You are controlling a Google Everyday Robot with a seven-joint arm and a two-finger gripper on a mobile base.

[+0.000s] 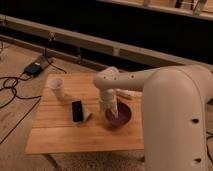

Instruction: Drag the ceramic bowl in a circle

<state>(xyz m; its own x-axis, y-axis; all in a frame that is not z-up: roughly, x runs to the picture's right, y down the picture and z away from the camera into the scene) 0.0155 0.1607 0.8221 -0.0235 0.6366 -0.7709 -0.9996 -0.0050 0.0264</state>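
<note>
The ceramic bowl [123, 115] is a dark maroon, shallow round dish standing on the right part of the wooden table [60, 135]. My white arm reaches in from the right. Its gripper [110, 110] points down at the bowl's left rim, and the wrist hides that side of the bowl. Whether the gripper touches the rim I cannot tell.
A small white cup [57, 87] stands at the table's back left. A black flat object [77, 110] lies near the middle with a small pale item [88, 116] beside it. Something pale [125, 93] lies behind the bowl. Cables and a blue box [34, 67] are on the floor at left.
</note>
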